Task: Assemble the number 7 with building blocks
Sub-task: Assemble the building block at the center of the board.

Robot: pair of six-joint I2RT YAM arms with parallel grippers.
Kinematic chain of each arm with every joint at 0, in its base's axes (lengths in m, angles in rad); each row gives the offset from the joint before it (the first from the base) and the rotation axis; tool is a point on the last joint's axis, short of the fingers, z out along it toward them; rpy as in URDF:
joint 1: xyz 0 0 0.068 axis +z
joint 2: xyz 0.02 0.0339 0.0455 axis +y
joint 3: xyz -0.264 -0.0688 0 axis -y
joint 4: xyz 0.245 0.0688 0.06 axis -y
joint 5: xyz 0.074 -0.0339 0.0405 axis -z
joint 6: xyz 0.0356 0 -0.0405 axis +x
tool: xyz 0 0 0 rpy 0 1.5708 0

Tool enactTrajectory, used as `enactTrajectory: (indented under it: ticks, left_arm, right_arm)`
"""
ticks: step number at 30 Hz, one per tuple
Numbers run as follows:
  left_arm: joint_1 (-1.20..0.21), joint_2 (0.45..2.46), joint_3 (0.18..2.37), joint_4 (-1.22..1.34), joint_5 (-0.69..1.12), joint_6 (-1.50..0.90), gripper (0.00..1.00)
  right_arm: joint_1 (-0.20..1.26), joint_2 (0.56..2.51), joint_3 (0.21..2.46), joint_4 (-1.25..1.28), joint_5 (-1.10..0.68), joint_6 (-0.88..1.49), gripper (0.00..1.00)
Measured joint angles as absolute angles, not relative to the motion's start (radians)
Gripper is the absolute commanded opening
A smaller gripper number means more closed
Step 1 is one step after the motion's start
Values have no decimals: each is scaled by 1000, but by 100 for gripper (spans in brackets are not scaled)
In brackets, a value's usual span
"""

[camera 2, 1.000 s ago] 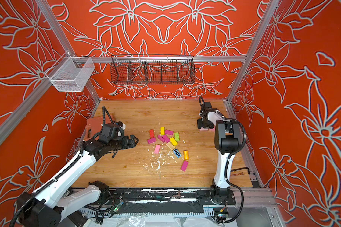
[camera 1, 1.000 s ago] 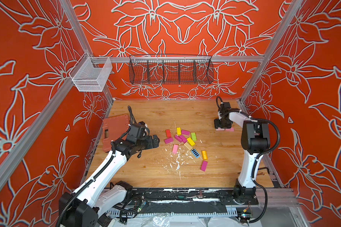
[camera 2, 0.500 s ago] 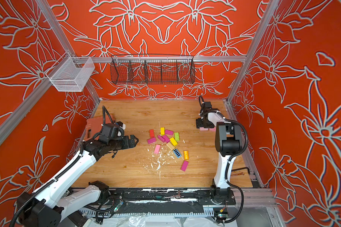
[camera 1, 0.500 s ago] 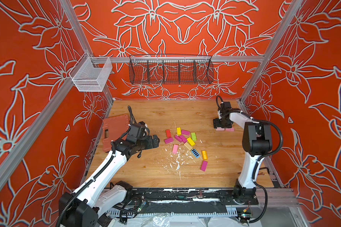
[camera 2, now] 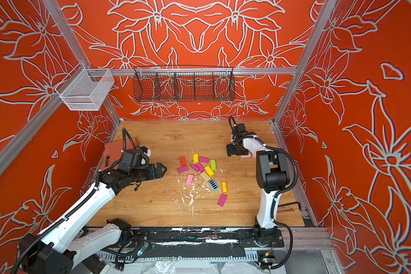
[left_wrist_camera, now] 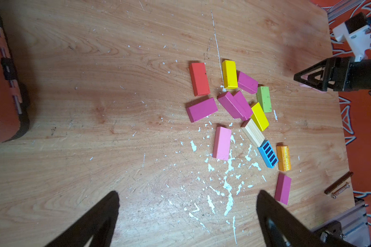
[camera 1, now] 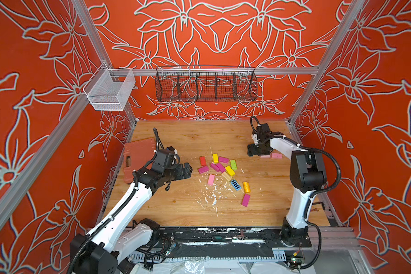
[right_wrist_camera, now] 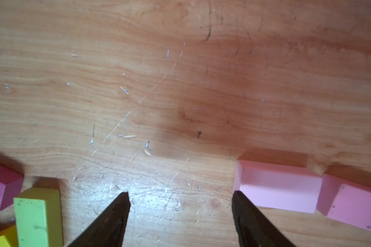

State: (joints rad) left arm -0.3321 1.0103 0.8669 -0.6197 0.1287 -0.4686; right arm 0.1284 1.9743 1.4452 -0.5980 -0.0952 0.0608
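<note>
Several building blocks [camera 1: 220,167] in magenta, yellow, red, green, pink, wood, striped blue and orange lie loose mid-table, also in the left wrist view [left_wrist_camera: 234,104]. Two light pink blocks [camera 1: 277,155] lie end to end at the back right; the right wrist view shows them [right_wrist_camera: 276,186]. No number 7 figure shows. My right gripper [right_wrist_camera: 181,193] is open and empty over bare wood, one finger just beside the nearer pink block. In both top views it sits left of that pair [camera 1: 251,154]. My left gripper [left_wrist_camera: 187,192] is wide open and empty, left of the pile [camera 1: 189,169].
A red-brown tool case [camera 1: 139,159] lies at the left edge behind my left arm. White flecks [camera 1: 214,197] dot the wood in front of the pile. A small rod and screw [left_wrist_camera: 338,184] lie near the right front edge. Wire baskets [camera 1: 205,85] hang on the back wall.
My right gripper has opened wider and slid left, off the pink blocks, which stay on the table. The left arm has not moved.
</note>
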Motion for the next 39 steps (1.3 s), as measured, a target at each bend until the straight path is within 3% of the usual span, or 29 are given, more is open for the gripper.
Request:
enactTrajectory:
  ticks: [24, 39]
  left_arm:
    - [-332, 1007, 867, -620, 129, -469, 97]
    - [-332, 1007, 867, -620, 128, -469, 97]
  right_arm:
    - [111, 2026, 1445, -584, -76, 116, 83]
    - [-141, 1922, 1422, -552, -179, 127, 86]
